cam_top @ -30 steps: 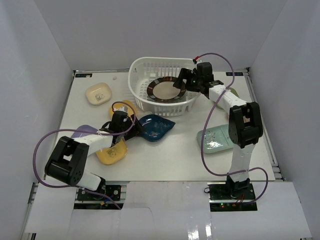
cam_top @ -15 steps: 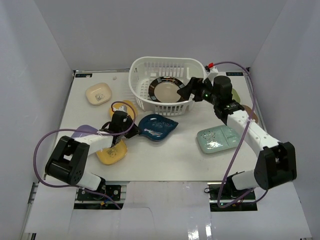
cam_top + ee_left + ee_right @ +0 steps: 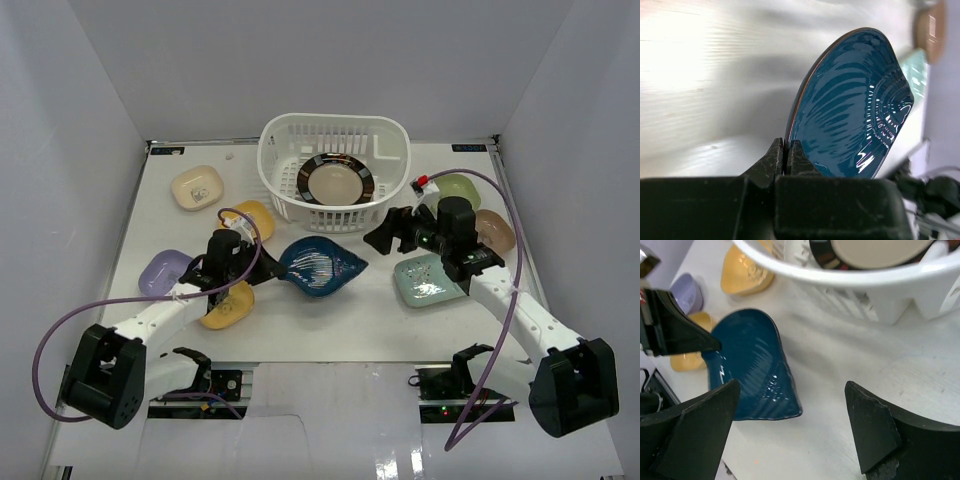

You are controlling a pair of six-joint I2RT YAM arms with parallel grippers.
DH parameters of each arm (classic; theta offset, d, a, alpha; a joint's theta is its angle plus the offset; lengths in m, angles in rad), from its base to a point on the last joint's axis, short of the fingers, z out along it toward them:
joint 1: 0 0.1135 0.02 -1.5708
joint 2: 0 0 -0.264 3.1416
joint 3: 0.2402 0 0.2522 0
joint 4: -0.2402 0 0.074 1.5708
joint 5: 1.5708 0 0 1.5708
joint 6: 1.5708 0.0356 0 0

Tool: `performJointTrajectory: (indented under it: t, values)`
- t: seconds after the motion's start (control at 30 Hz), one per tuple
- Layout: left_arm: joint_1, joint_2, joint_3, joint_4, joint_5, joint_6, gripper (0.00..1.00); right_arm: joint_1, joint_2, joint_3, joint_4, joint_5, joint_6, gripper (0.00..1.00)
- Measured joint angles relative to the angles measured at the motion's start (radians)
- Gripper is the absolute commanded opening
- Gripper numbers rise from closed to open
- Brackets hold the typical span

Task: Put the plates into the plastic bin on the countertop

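Clamping the rim of the dark blue leaf-shaped dish point(image 3: 322, 265), the left pincer point(image 3: 262, 271) has its jaws shut together on the thin edge, as the left wrist view shows close up. The dish sits tilted in that grip, over the middle of the white table point(image 3: 350, 320), just in front of the white lattice-sided plastic bin point(image 3: 272, 150); whether its far tip touches the table cannot be told.

The right pincer point(image 3: 378, 238) hovers just beside the dish's right end with its jaws spread wide apart and nothing between them.

The large round black-rimmed beige plate point(image 3: 335, 182) lies inside the bin. The rest lie out on the table:
- a cream plate point(image 3: 196, 187) at the far left
- a yellow plate point(image 3: 250, 215), a second yellow plate point(image 3: 228, 305) and a lavender plate point(image 3: 162, 270) near the left arm
- a pale teal dish point(image 3: 430, 278), a green plate point(image 3: 458, 190) and a tan plate point(image 3: 495, 228) on the right
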Motion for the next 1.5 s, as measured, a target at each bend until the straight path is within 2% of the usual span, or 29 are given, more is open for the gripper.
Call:
performJointTrajectory:
  t: [0.2,0.33,0.4,0.43,0.53,0.57,0.63,0.7,0.73,0.83,0.9,0.93,1.07,1.23,1.5]
  values:
    - [0.0,-0.025,0.011,0.0,0.187,0.013,0.0,0.043,0.034,-0.027,-0.105,-0.082,-0.089,0.91]
    - [-0.005,-0.019,0.044,-0.03,0.259,0.037,0.0,0.111,0.085,-0.026,-0.131,-0.104,-0.117,0.98]
    - [-0.005,-0.019,0.067,-0.043,0.276,0.049,0.0,0.137,0.095,-0.026,-0.133,-0.111,-0.124,0.89]
    - [-0.005,-0.021,0.078,-0.045,0.283,0.055,0.0,0.145,0.098,-0.026,-0.133,-0.112,-0.127,0.76]
    - [-0.005,-0.03,0.104,-0.052,0.292,0.072,0.0,0.153,0.107,-0.015,-0.132,-0.123,-0.123,0.51]
    - [-0.005,-0.032,0.111,-0.059,0.288,0.081,0.0,0.156,0.108,-0.011,-0.13,-0.129,-0.117,0.34]
    - [-0.005,-0.034,0.123,-0.085,0.28,0.1,0.12,0.164,0.108,-0.001,-0.121,-0.146,-0.107,0.17]
    - [-0.003,-0.039,0.132,-0.115,0.278,0.13,0.29,0.164,0.108,0.007,-0.119,-0.153,-0.079,0.13]
    - [-0.003,-0.043,0.139,-0.127,0.277,0.136,0.5,0.162,0.107,0.011,-0.119,-0.153,-0.072,0.09]
    - [-0.005,-0.063,0.189,-0.159,0.281,0.158,0.8,0.162,0.103,0.019,-0.128,-0.132,-0.07,0.08]
    - [-0.005,-0.084,0.235,-0.179,0.275,0.18,0.87,0.162,0.103,0.039,-0.154,-0.114,-0.056,0.08]
    - [-0.005,-0.098,0.257,-0.185,0.27,0.192,0.96,0.162,0.103,0.057,-0.165,-0.1,-0.053,0.08]
    - [-0.005,-0.167,0.307,-0.201,0.217,0.232,0.98,0.157,0.124,0.189,-0.18,-0.042,-0.036,0.08]
    - [-0.005,-0.259,0.296,-0.236,0.129,0.269,0.98,0.111,0.24,0.422,-0.12,0.019,-0.018,0.08]
    - [-0.005,-0.33,0.254,-0.307,-0.006,0.358,0.98,0.032,0.604,0.744,-0.073,0.164,-0.017,0.08]
